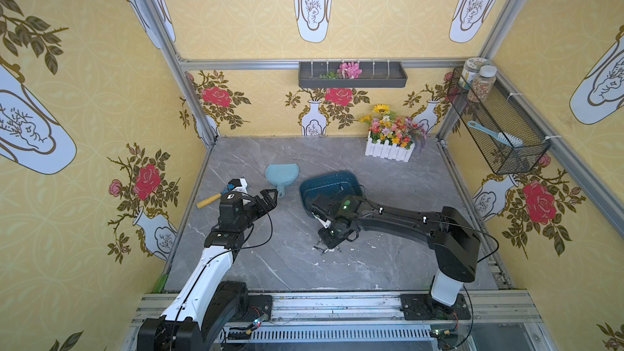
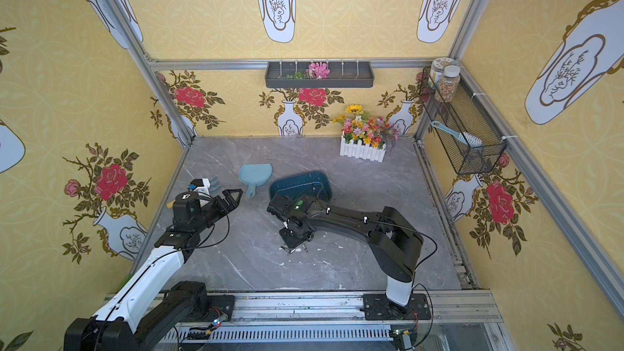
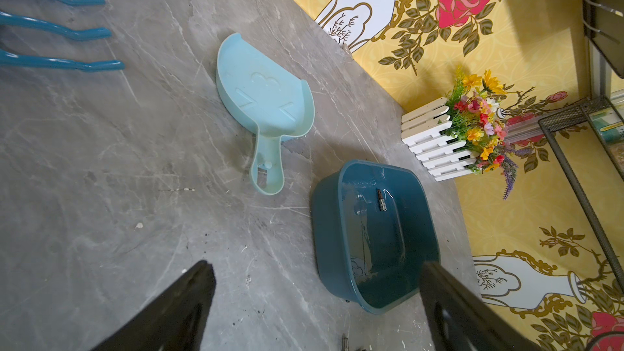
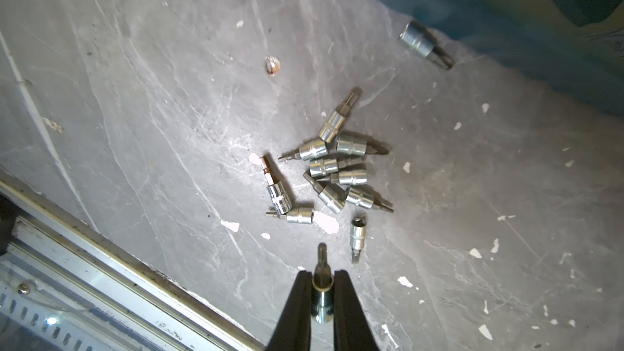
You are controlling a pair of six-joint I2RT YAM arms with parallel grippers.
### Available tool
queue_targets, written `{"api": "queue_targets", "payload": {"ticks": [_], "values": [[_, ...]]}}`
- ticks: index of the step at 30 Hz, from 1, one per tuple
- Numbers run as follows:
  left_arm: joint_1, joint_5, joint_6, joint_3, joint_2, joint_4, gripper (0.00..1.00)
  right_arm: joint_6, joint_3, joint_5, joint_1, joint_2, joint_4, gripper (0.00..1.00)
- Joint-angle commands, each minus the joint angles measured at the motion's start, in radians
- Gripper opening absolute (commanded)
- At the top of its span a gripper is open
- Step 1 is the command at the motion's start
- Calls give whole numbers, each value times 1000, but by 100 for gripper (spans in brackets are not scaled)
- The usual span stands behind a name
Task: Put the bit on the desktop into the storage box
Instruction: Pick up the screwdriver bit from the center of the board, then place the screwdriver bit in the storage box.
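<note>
Right gripper clamped on one bit, beside the pile on the desktop.
Jaws pinch the bit's socket end and the tip sticks out past the fingertips; can't tell if it's clear of the surface. Loose bits lie in a touching cluster just ahead of the gripper, and one stray bit sits apart, near the blurred edge of the storage box. A single bit is already lying on the box floor. In both top views the right arm reaches across in front of the box, gripper low over the cluster. Left gripper has its jaws wide apart, holding nothing, next to the light blue dustpan.
</note>
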Motion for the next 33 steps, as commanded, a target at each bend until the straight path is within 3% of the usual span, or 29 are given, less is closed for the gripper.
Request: {"api": "queue_targets", "payload": {"ticks": [1, 18, 33], "values": [[1, 3, 6, 1, -2, 12, 100, -40, 24, 20, -21, -17, -30, 13], [0, 12, 0, -13, 0, 16, 100, -170, 127, 60, -210, -3, 10, 13], [-4, 48, -21, -69, 22, 70, 100, -228, 244, 70, -338, 172, 103, 13]]}}
